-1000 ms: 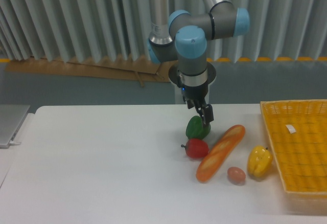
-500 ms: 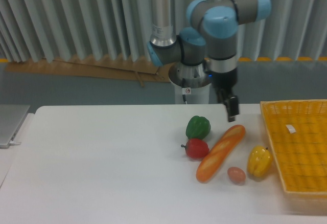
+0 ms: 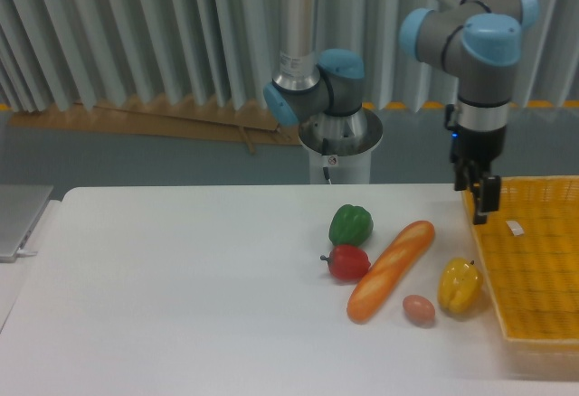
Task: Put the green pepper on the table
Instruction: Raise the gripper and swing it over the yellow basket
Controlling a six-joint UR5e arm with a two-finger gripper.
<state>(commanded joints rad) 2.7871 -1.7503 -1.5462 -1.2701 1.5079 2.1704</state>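
Black fingers of the claw (image 3: 482, 199) hang empty over the near edge of the yellow basket (image 3: 534, 260), gripping nothing, though whether they stand parted or closed I cannot tell. Out to the camera's left and lower, well apart, the green pepper (image 3: 350, 224) sits on the white desk (image 3: 181, 297), touching the red pepper (image 3: 347, 262), placement apparently done.
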